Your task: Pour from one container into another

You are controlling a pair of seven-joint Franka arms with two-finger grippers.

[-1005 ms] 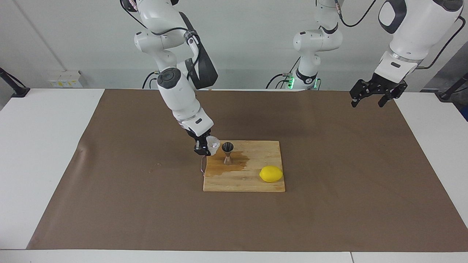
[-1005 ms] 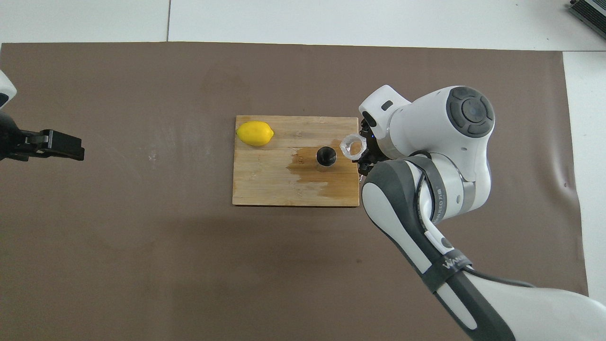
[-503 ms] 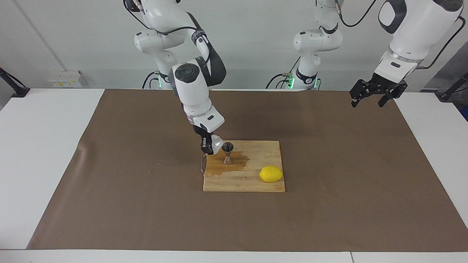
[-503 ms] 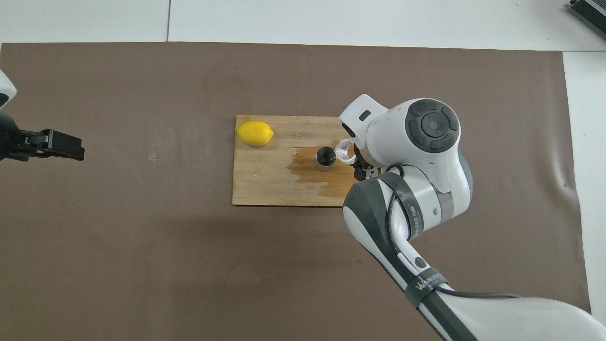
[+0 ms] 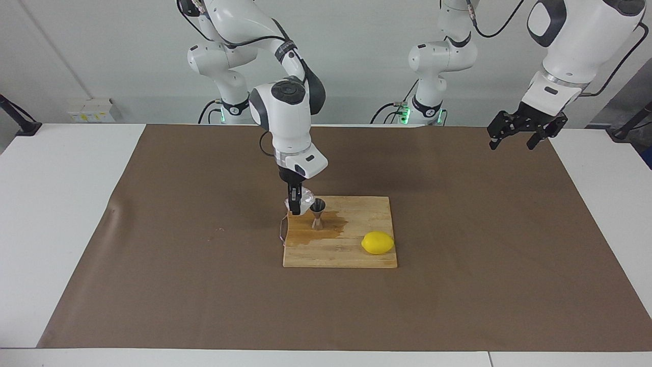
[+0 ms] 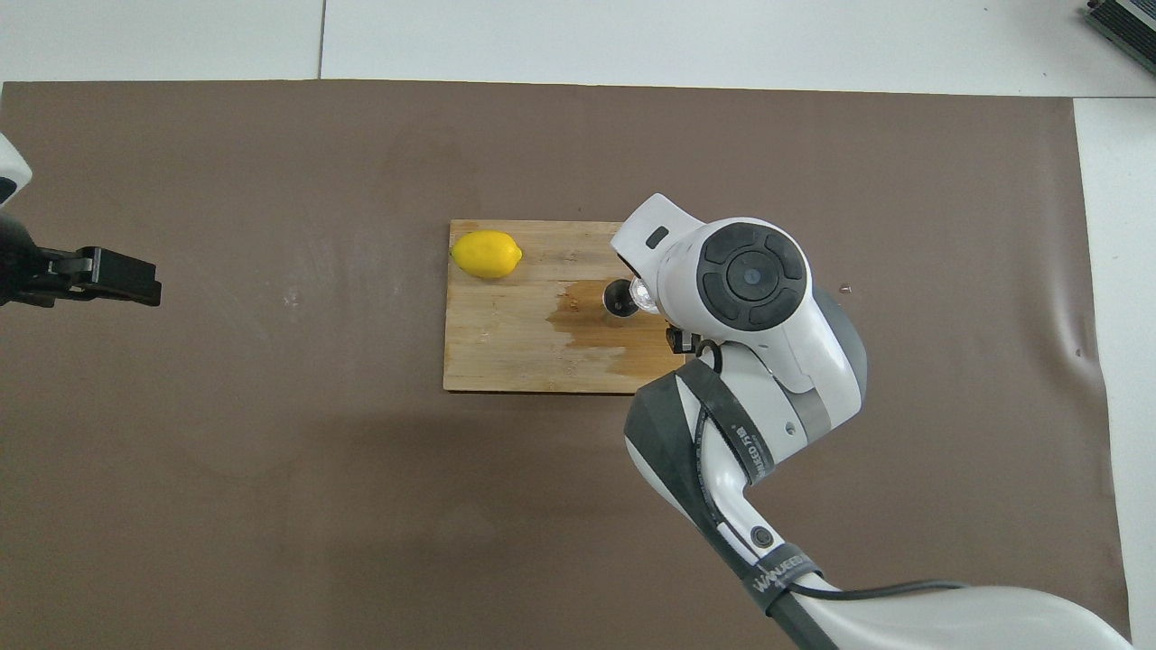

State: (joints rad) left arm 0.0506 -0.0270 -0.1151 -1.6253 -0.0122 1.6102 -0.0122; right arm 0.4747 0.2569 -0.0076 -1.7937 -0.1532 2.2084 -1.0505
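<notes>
Pouring well here means keeping the cup's (image 5: 304, 202) lip right over the jigger's (image 5: 318, 206) mouth and tipping slowly, since that mouth is narrow and a dark wet stain (image 5: 326, 232) already spreads on the board (image 5: 356, 257) around its foot. The right gripper (image 5: 294, 202) has its jaws clamped on the cup, tilted toward the jigger and just beside its rim; whether anything is flowing I cannot tell. The jigger stands upright on the board, at the end toward the right arm. The left gripper (image 5: 517, 133) waits with jaws apart, high over the left arm's end of the table (image 5: 61, 204). A lemon (image 5: 377, 242) lies on the board, farther from the robots than the jigger. Brown paper (image 5: 458, 280) covers the white table; a plain pale wall (image 5: 356, 51) stands at the robots' end.
</notes>
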